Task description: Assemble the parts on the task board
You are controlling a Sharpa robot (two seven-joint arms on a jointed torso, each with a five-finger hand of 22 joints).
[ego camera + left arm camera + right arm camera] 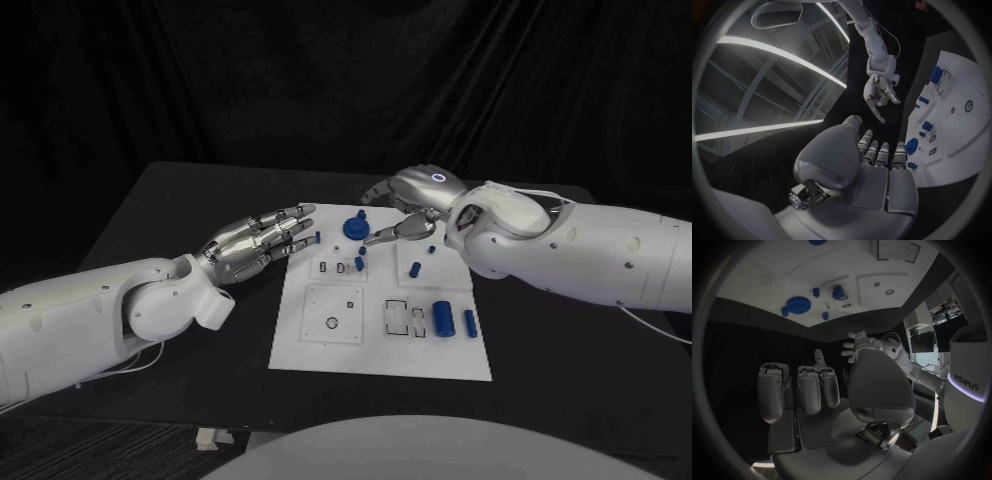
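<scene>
Over task board far end | both robot hands empty, fingers apart | small parts indistinct

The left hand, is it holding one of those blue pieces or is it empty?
Empty. The left hand hovers at the task board's edge with fingers stretched out and nothing between them.

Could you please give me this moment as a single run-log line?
left hand: open, at task board left edge | right hand: empty, above far edge near round blue part | parts: none held

one white task board, two robot hands, several small blue parts
</scene>
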